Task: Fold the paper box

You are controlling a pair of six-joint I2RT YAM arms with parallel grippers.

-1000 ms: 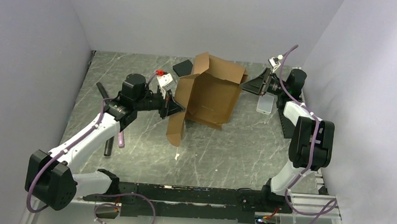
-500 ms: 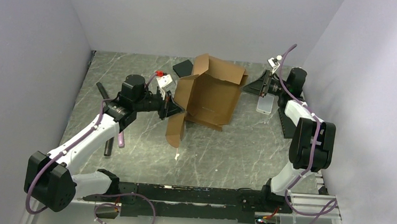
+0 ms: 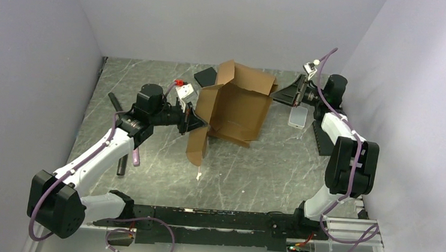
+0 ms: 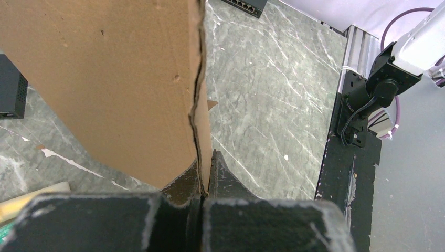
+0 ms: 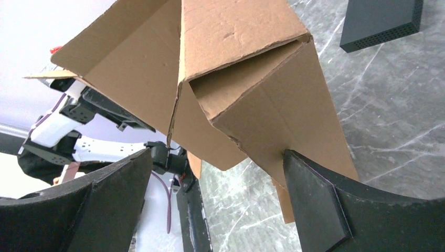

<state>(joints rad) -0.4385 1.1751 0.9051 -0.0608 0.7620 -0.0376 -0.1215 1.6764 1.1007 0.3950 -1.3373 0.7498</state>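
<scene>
Paper box point(image 3: 237, 106) sits mid-table toward the far wall, partly erected: side panels up, top open, one long flap hanging down toward the near edge on its left. Left gripper point(image 3: 200, 123) at that left side, where the flap meets the wall. Left wrist view: jaws together, pinching a thin edge of the cardboard point(image 4: 115, 79) between the fingertips point(image 4: 197, 176), panel rising straight up out of the grip. Right gripper point(image 3: 280, 95) at the box's far-right corner. Right wrist view: jaws wide apart, folded corner of the box point(image 5: 252, 89) between them; one fingertip point(image 5: 302, 168) looks to touch the panel, the other stands off it. Black slab point(image 3: 205, 75) on the marble table point(image 3: 253, 170) just behind the box. Small translucent container point(image 3: 297, 117) right of the box, near the right gripper.
</scene>
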